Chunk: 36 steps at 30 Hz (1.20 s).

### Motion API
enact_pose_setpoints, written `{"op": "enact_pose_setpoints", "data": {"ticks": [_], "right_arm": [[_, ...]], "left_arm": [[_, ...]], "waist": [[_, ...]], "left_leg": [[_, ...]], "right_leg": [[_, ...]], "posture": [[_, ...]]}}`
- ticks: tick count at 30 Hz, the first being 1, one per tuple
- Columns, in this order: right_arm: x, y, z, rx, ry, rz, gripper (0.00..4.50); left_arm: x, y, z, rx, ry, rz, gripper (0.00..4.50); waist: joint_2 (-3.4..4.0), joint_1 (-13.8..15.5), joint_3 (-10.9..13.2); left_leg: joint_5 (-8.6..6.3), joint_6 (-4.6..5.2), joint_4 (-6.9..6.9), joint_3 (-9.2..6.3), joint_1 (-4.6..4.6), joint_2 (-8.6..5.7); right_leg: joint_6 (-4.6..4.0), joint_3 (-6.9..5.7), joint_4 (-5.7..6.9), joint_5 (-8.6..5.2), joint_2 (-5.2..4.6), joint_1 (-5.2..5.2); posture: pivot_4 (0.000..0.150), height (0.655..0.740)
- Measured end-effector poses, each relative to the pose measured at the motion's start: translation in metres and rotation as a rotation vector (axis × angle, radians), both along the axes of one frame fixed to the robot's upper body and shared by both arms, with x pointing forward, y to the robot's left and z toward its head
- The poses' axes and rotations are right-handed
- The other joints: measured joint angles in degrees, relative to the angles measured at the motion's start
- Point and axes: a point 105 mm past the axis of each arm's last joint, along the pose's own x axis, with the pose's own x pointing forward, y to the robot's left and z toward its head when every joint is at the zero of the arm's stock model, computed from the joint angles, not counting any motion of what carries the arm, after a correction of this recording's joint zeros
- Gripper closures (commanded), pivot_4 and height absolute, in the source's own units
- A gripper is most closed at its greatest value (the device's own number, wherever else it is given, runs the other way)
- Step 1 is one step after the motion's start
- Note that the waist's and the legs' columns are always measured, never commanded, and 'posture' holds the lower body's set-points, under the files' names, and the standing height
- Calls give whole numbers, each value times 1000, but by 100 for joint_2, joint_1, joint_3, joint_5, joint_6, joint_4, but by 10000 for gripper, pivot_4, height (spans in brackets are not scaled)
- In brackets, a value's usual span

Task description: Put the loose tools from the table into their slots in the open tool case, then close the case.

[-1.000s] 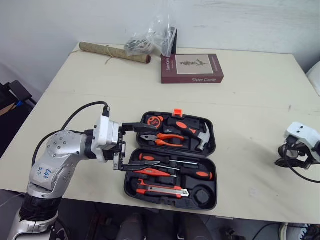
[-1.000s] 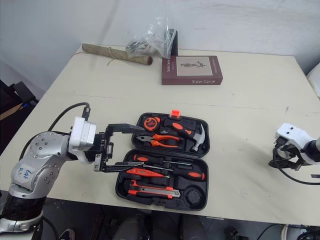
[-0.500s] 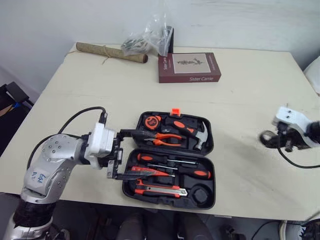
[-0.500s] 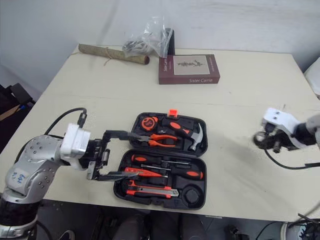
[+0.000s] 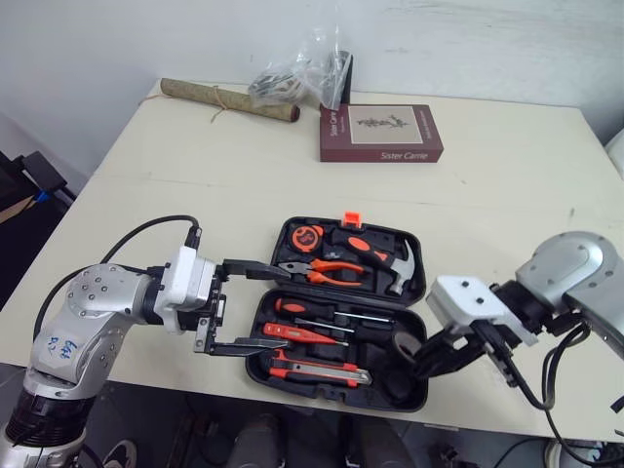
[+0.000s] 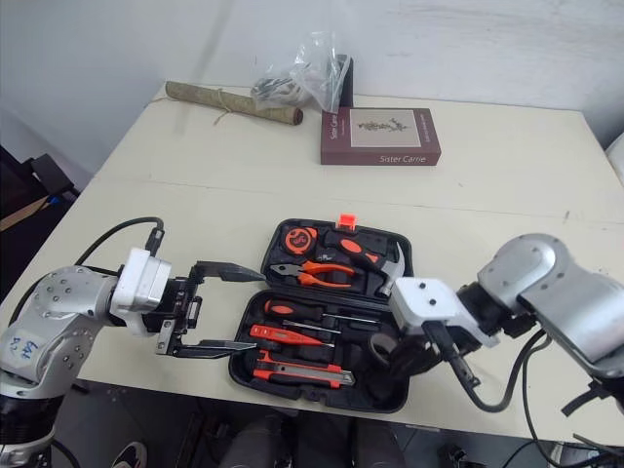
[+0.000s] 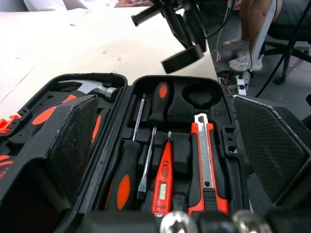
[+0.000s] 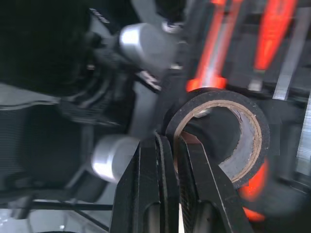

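The right hand (image 8: 171, 145) is closed narrow on the roll of black tape (image 7: 183, 58). One finger is inside the ring and the other is outside, so they pinch its wall. The roll hangs in the air just over the right end of the tool case (image 5: 292, 366), above the round recess (image 7: 201, 94) in the near half.

The left hand (image 5: 239, 307) is at the left edge of the case. Its fingers (image 7: 73, 141) are wide apart and point toward the case.

The case lies open on the surface (image 5: 195, 185). Its near half holds two screwdrivers (image 5: 302, 308), a tester (image 5: 297, 334) and a utility knife (image 5: 317, 370). Its far half holds a hammer (image 5: 390, 261), pliers (image 5: 322, 269) and a tape measure (image 5: 308, 235). Well behind the case lies a dark red book (image 5: 380, 134).
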Motion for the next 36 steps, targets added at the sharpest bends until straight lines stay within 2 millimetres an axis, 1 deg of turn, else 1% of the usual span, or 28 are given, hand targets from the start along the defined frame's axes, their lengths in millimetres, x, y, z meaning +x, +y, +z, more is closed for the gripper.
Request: {"op": "enact_pose_setpoints", "data": {"ticks": [3,7,10,16,22,31,33,34,36], "right_arm": [[-6,-3,-14,-30,31,16,44798],[-6,-5,-20,-43,29,12,44798],[-5,-3,-31,-48,17,8,44798],[0,-3,-40,-58,6,-4,44798],[6,-4,-48,-110,-55,5,44798],[9,0,-51,-136,-53,4,44798],[9,-1,-51,-146,-38,3,36467],[10,-2,-52,-147,-36,-2,33535],[13,-1,-52,-112,-47,-12,24607]], "left_arm": [[-3,0,-1,13,3,-3,0],[-3,-1,-1,15,8,-1,0],[-3,-1,-2,16,16,5,0],[-3,-2,-2,19,21,5,0],[-4,-4,0,23,18,2,0],[-5,-5,0,26,22,10,0],[-5,-5,0,25,21,12,0],[-5,-5,0,25,21,13,0],[-5,-5,-1,25,23,15,0]], "waist": [[0,-16,0],[-1,-32,0],[-1,-25,0],[-8,-21,-3],[-23,-23,-12],[-46,-27,-24],[-46,-24,-24],[-46,-23,-24],[-49,0,-25]], "left_leg": [[1,-1,1,0,0,0],[4,-5,-2,1,5,4],[4,-6,-2,1,4,5],[4,-6,-1,0,5,4],[3,-5,0,-1,9,4],[1,-1,4,-5,11,3],[1,-1,3,-5,11,2],[1,0,3,-6,11,2],[0,1,3,-9,9,0]], "right_leg": [[0,0,1,0,0,0],[0,1,2,0,4,0],[0,1,2,0,4,0],[0,1,2,0,4,1],[0,1,-1,0,2,8],[-1,-1,-6,0,-1,15],[0,-1,-6,0,-1,15],[-1,-1,-6,0,-1,15],[-1,-3,-8,0,-2,16]], "posture": [[1500,7400],[1500,7400],[1500,7400],[1500,7400],[1500,7400],[1500,7400],[1500,7400],[1500,7400],[1500,7400]]}}
